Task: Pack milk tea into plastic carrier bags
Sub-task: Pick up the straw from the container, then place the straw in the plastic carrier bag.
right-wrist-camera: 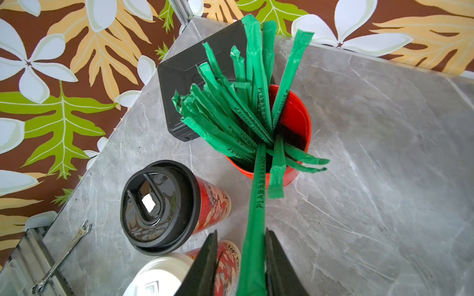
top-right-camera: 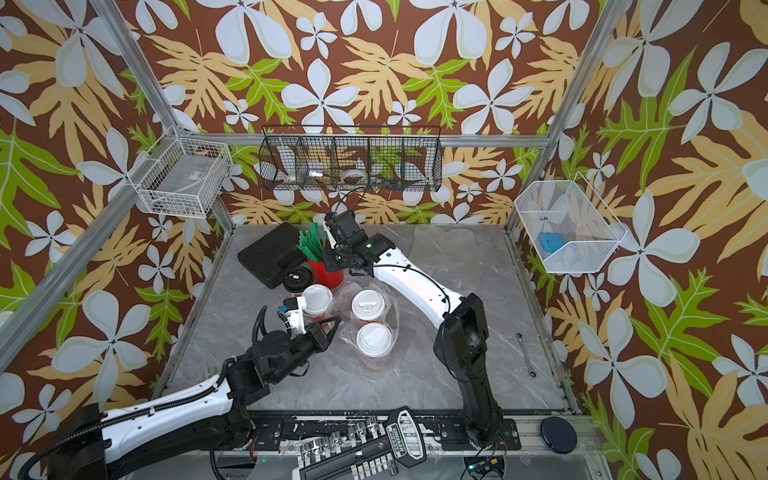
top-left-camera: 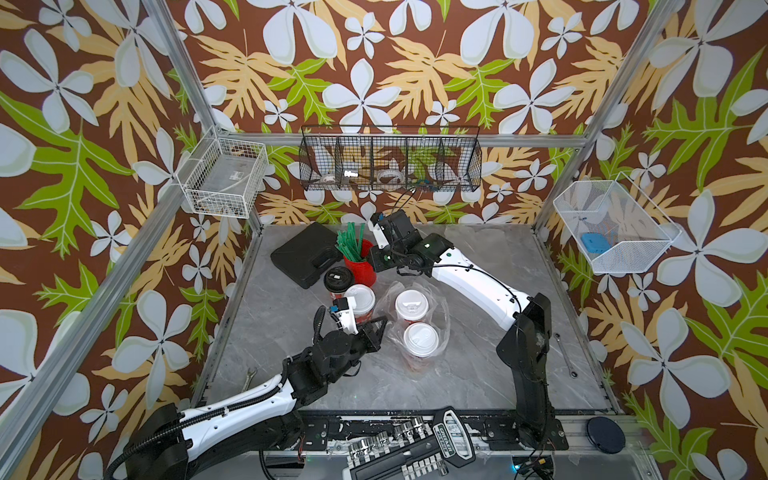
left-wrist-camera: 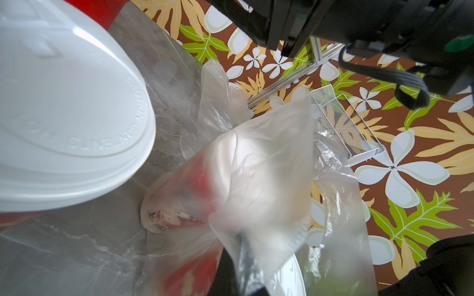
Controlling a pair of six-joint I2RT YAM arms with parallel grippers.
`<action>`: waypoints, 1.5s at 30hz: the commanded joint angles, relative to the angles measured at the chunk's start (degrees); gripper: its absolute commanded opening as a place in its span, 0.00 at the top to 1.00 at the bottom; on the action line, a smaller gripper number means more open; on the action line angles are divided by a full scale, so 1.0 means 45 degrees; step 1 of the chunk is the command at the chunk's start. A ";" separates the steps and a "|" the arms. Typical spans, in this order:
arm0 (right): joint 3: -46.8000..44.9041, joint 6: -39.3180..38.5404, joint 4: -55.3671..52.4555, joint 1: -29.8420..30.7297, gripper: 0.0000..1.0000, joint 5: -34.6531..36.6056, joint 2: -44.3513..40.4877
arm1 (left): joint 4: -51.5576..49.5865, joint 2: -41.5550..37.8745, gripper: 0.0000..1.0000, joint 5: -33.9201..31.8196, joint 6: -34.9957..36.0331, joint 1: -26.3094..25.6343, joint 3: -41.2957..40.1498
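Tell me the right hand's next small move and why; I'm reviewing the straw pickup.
Probably close the right hand fully on the green straw. The straw runs between its jaws, but a gap shows on one side, and its far end sits in the red cup. Lifting now would likely leave it behind.

"PLA" runs in dark print along the green straw (right-wrist-camera: pixel 258 205) leaning out of the red cup (right-wrist-camera: pixel 297 120), followed by small characters too fine to read. Other straws (right-wrist-camera: pixel 261 102) standing in that cup bear the same "PLA". Raised lettering rings the white lid (left-wrist-camera: pixel 64 102) of the milk tea cup beside the red cup, but it is too blurred to read.
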 commanded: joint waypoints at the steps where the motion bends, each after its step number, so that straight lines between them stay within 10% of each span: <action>1: 0.0028 0.0160 0.0110 0.0008 0.70 -0.0169 0.0019 | 0.0010 -0.0036 1.00 -0.0131 0.0107 0.0024 0.0003; 8: 0.0096 0.0044 0.0018 -0.0004 1.00 0.0144 0.0028 | 0.0006 -0.0075 1.00 -0.0148 0.0087 0.0019 -0.0056; 23: 0.1146 -0.0940 -0.2488 0.0016 1.00 0.1311 -0.1485 | 0.0011 -0.0290 1.00 -0.0275 0.0147 0.0019 -0.0124; 45: -0.3195 0.0547 -0.6999 0.0757 1.00 0.2997 -1.0509 | -0.0126 0.0268 1.00 -0.0379 0.0399 0.0023 0.0331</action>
